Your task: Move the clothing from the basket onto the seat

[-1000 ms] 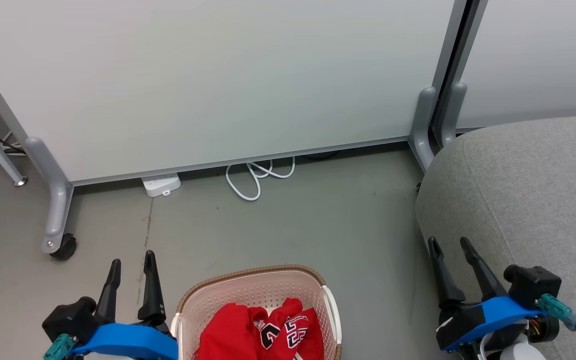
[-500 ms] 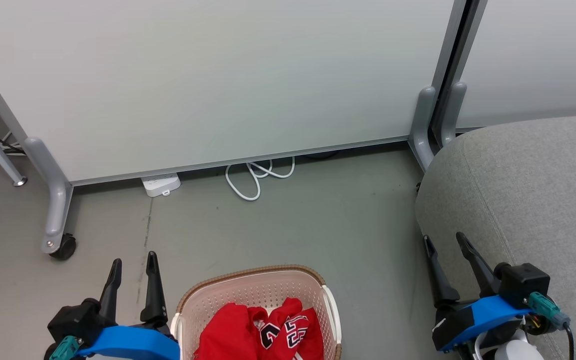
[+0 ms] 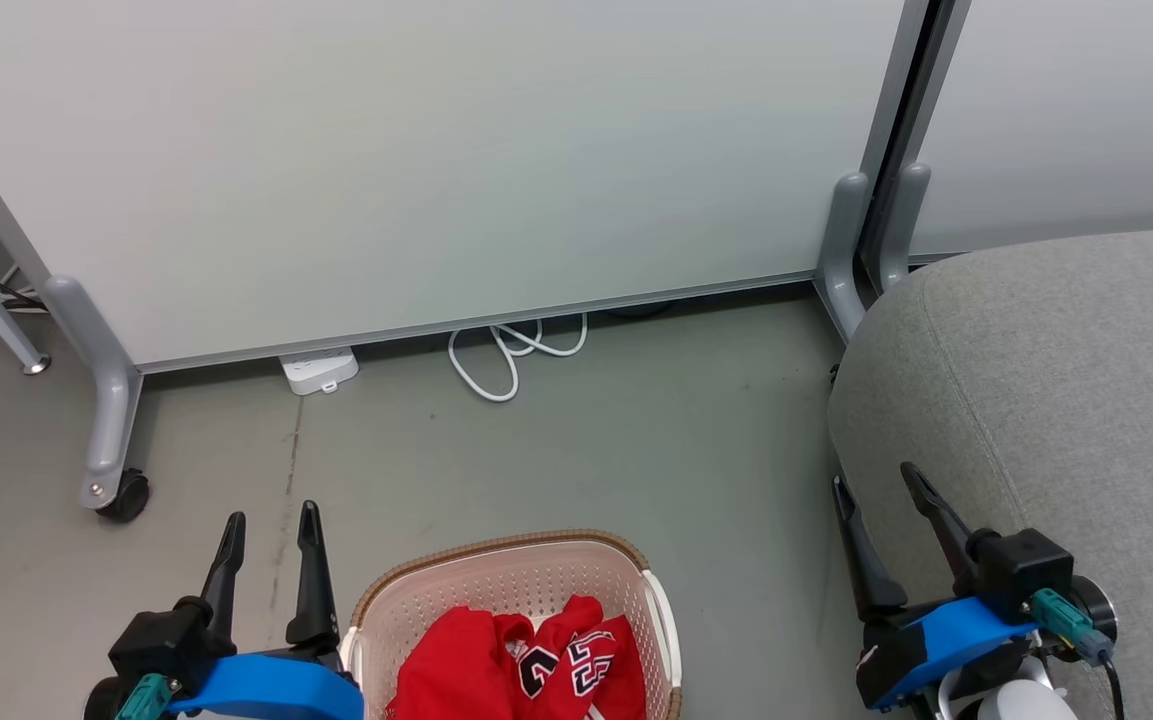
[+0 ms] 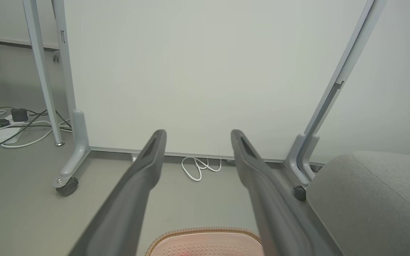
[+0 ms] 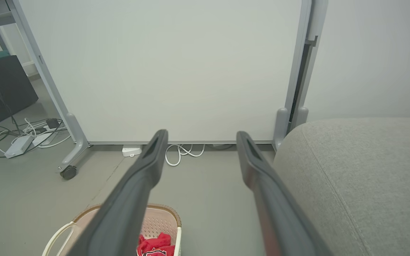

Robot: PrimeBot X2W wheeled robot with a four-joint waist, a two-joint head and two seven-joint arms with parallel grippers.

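Crumpled clothing point(image 3: 516, 660) in basket point(image 3: 496, 545), no clear long axis, just right of left claw point(image 3: 272, 515), open, empty; right claw point(image 3: 876, 478) open, empty, beside seat point(image 3: 1056, 380) edge.

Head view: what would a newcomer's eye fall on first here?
The red jerseys stand out first, bunched in the cream perforated basket on the floor at bottom centre. Next comes the big light-grey seat at the right. The open left gripper and right gripper flank the basket, holding nothing.

The clothing point(image 3: 466, 670) lies heaped in the basket point(image 3: 496, 585) (standing on the floor point(image 3: 576, 450)), the seat point(image 3: 1056, 380) rightward, apart.
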